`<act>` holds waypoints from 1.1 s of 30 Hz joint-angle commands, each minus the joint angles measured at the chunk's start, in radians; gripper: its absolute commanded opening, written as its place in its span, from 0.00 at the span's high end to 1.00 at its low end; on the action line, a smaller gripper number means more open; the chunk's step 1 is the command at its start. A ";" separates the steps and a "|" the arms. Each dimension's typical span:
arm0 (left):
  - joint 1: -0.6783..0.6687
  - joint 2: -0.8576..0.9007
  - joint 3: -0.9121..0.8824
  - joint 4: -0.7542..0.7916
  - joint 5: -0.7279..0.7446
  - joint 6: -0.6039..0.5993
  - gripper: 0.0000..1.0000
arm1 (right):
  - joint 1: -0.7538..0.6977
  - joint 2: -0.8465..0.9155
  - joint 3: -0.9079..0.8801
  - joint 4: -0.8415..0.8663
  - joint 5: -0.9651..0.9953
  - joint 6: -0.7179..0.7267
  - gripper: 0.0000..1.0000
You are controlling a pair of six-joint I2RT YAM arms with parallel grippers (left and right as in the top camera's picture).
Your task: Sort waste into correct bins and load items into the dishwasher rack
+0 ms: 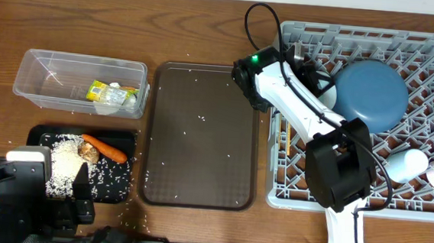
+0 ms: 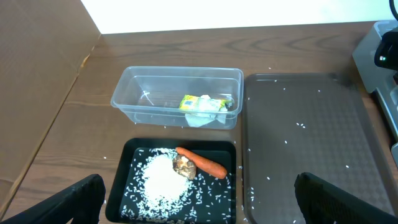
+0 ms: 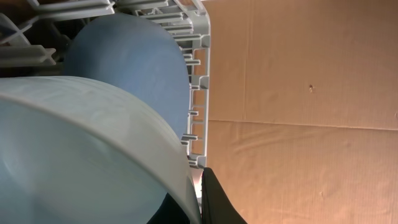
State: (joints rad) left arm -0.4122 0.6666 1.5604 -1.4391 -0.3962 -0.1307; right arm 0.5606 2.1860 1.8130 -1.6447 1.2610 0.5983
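Since the dishwasher rack (image 1: 426, 203) takes dishes on edge between its pegs, the right end effector (image 1: 316, 75) reaches in over its wall. The blue plate (image 1: 370, 94) leans just beyond it. The bowl's edge lies between its two visible fingers (image 3: 217, 199), so we judge it to be pinching the rim. The left end effector (image 2: 199, 186) hangs spread wide and empty, with the black tray (image 2: 127, 155), its carrot (image 2: 202, 163) and rice (image 2: 158, 180) just ahead.
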 commanded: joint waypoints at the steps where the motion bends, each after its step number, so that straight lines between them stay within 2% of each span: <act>1: 0.006 0.002 0.009 -0.001 -0.009 -0.008 0.02 | 0.010 0.015 0.012 0.002 0.022 0.007 0.98; 9: 0.006 0.002 0.009 -0.001 -0.009 -0.008 0.02 | 0.008 0.015 0.012 -0.058 0.027 0.051 0.97; 16: 0.006 0.002 0.009 -0.001 -0.009 -0.008 0.02 | -0.019 0.015 0.018 -0.055 -0.067 0.093 0.97; 25: 0.006 0.002 0.009 -0.001 -0.009 -0.008 0.02 | -0.122 0.015 0.079 -0.058 -0.044 0.074 0.99; 33: 0.006 0.002 0.009 -0.001 -0.009 -0.008 0.02 | -0.094 0.015 0.100 -0.043 -0.062 0.075 0.99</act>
State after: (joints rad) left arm -0.4122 0.6666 1.5604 -1.4391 -0.3962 -0.1310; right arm 0.4473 2.1860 1.8915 -1.6947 1.1862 0.6514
